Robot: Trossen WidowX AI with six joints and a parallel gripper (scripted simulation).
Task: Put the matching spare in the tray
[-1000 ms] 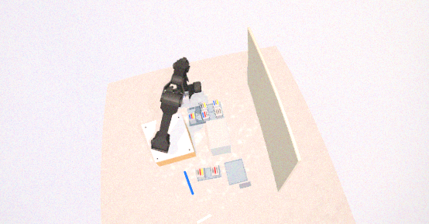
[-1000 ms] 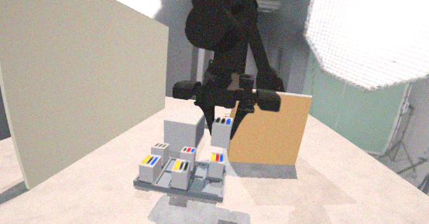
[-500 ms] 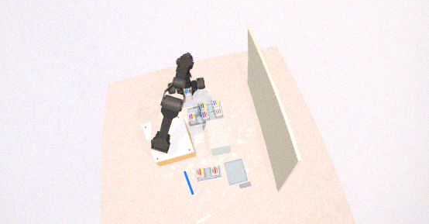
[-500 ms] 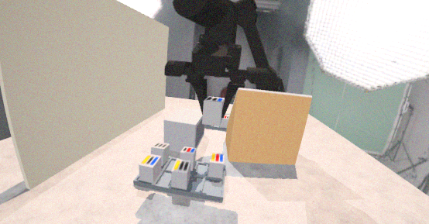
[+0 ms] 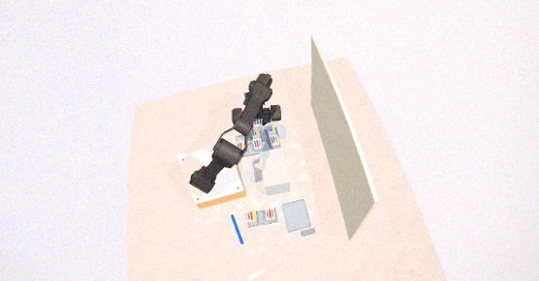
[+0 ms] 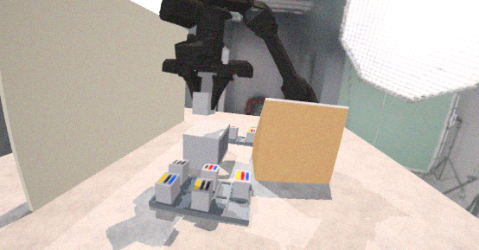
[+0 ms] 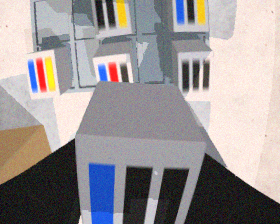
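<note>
While the end effector [image 5: 258, 122] [image 6: 204, 104] [image 7: 134, 144] grips 1 grey spare [image 5: 258, 122] [image 6: 201, 104] [image 7: 141, 115], striped blue-black-black, it's up off the worktop [image 5: 165, 123] [image 6: 298, 222] [image 7: 246, 130]. Below: compartmented rack [image 5: 264, 149] [image 6: 203, 215] [image 7: 151, 20], 5 striped blocks in it. Next, grey box [image 5: 277, 189] [image 6: 201, 148]; white-topped block with orange side [image 5: 221, 199] [image 6: 298, 142] beside it. Farther: small holder [image 5: 263, 218] [image 6: 239, 142] with 2 striped blocks, then a flat grey square [image 5: 296, 216] just beside it. Spare isn't on that square.
</note>
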